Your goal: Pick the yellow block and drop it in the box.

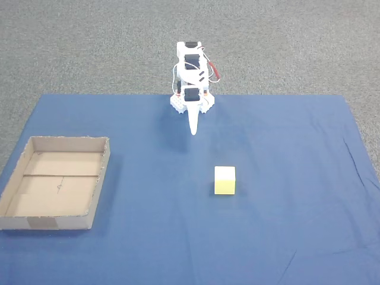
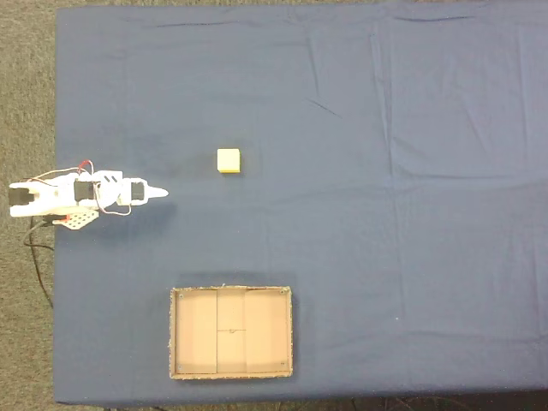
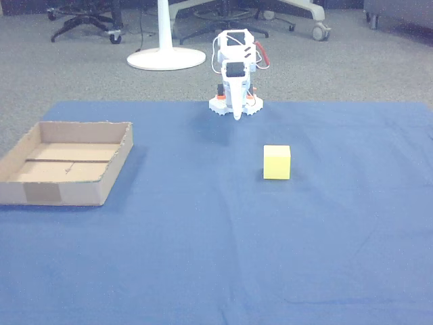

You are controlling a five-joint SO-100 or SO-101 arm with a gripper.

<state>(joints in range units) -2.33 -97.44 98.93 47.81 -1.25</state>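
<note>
Pincer (image 1: pixel 193 132) tips together, folded near the arm's base, holding nothing. Yellow block (image 1: pixel 225 180) sits on the blue cloth (image 1: pixel 285 225), well apart from the box (image 1: pixel 98 196), whose floor lies bare, unlabelled.

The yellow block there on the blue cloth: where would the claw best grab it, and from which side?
Probably from straight above, pinching two opposite side faces of the yellow block. It sits flat and alone on the blue cloth, far from the box, so the gripper has room on every side.

No text, labels, brands or numbers can be read on anything here.
</note>
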